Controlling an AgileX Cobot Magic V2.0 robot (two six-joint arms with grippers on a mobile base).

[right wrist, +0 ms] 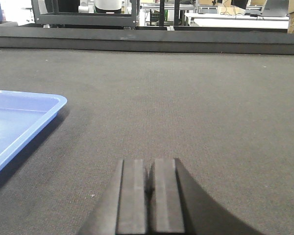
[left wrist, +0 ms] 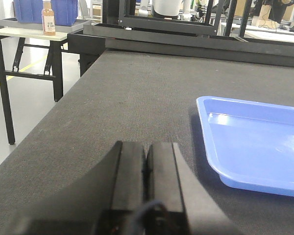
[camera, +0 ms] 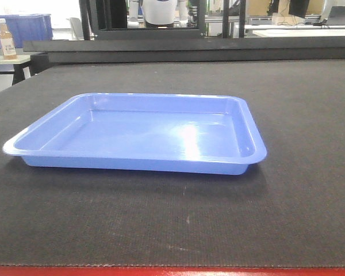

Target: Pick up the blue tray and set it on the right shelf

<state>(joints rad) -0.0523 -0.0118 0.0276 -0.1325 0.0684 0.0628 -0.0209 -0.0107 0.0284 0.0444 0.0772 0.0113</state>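
Wrist-mounted views are showing the left gripper (left wrist: 146, 161) and right gripper (right wrist: 149, 181) sitting closed and empty either side of the blue tray (camera: 144, 135), which is lying flat on the dark mat (camera: 299, 115), so both likely need opening before pinching opposite rims evenly.

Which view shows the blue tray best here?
The exterior front-facing view: the whole blue tray sits in frame, all four rim edges visible, nothing in it. The left wrist view catches only its left end; the right wrist view only its right corner.
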